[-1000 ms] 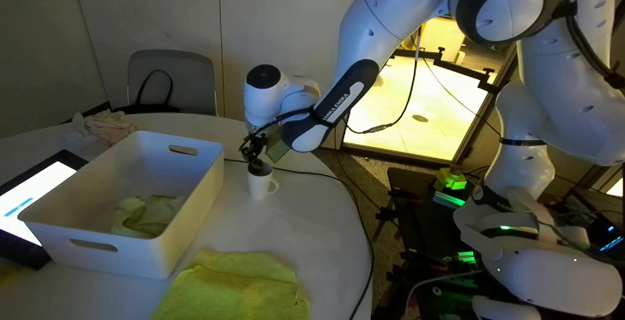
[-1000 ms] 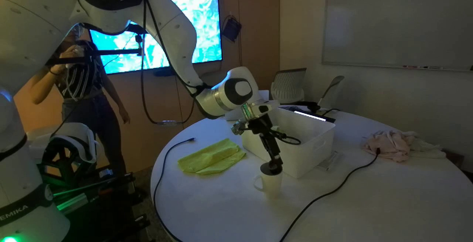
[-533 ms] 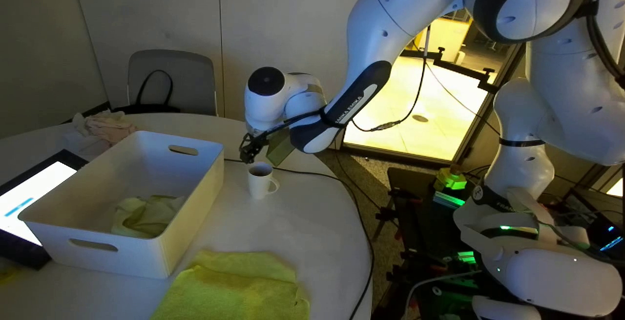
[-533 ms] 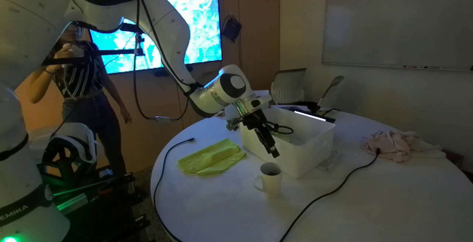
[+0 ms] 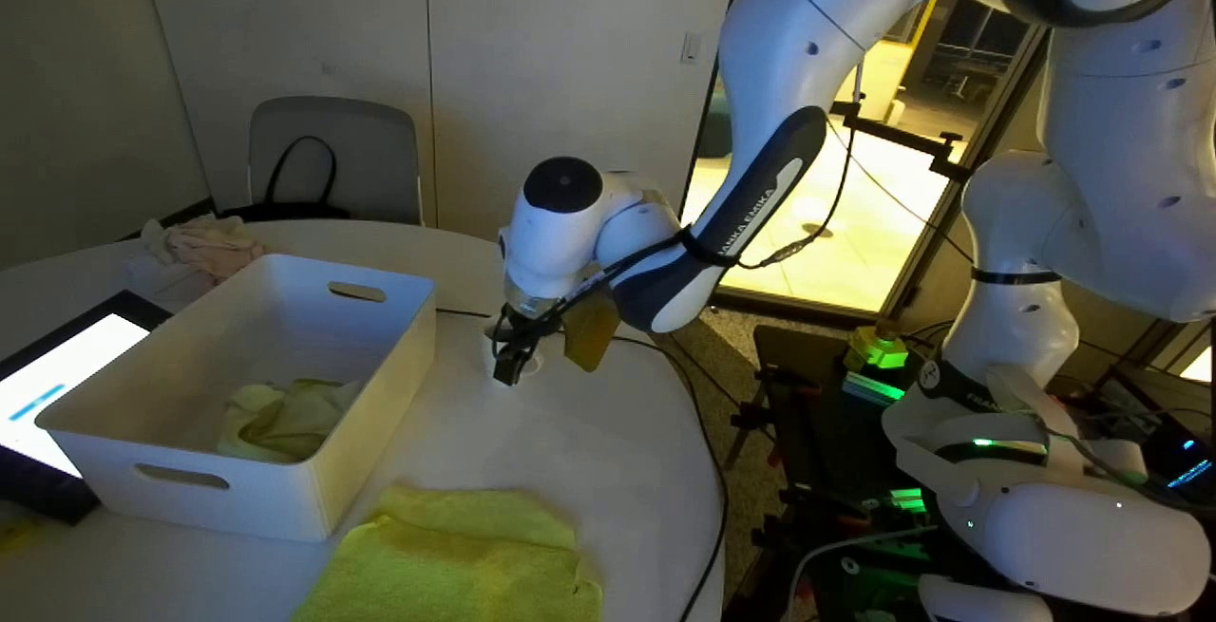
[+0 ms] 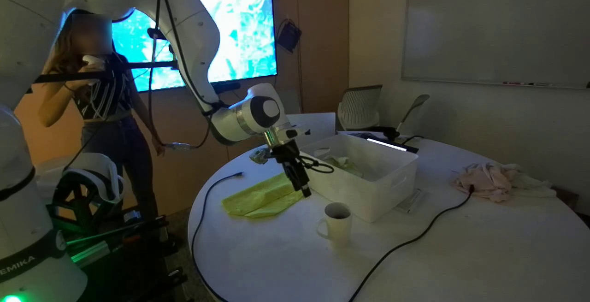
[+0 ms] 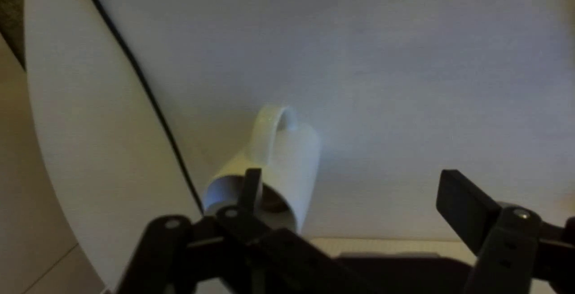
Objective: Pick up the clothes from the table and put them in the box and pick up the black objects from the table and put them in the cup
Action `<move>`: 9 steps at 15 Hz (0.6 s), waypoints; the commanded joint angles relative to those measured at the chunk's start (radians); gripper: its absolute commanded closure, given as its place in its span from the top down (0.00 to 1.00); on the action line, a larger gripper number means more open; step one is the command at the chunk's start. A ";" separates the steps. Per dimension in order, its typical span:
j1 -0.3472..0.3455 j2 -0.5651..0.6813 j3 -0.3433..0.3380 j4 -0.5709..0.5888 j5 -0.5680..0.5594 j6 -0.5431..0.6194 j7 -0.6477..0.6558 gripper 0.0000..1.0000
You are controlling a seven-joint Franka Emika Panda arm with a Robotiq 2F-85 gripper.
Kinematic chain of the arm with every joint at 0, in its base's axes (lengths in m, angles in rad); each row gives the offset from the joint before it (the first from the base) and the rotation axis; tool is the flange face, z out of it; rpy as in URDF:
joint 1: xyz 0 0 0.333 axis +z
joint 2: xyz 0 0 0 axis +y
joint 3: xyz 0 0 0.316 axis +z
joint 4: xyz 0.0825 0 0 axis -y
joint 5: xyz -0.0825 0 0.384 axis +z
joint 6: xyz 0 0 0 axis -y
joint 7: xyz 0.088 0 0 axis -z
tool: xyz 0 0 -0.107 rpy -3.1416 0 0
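Two black fingers on my gripper, spread wide. One white cylindrical cup with handle: upright, near the fingers but apart from them; in my wrist view one finger crosses its mouth. One large round white table, beneath it. One yellow-green folded fabric cloth, flat on that top. One white rectangular plastic box, a pale yellow-green cloth inside. Past these I see a grey chair, a lit wall screen and a whiteboard.

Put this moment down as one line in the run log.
claw: open, nothing held | cup: upright on table | box: pale cloth inside | yellow-green cloth: on table, outside box
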 commanded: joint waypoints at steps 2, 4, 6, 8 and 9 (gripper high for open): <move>-0.094 -0.057 0.193 -0.076 0.072 0.023 -0.205 1.00; -0.132 -0.029 0.274 -0.059 0.145 0.016 -0.305 1.00; -0.157 0.001 0.334 -0.032 0.226 0.004 -0.397 1.00; -0.178 0.029 0.376 -0.007 0.295 -0.011 -0.470 1.00; -0.194 0.041 0.400 0.002 0.328 -0.010 -0.510 1.00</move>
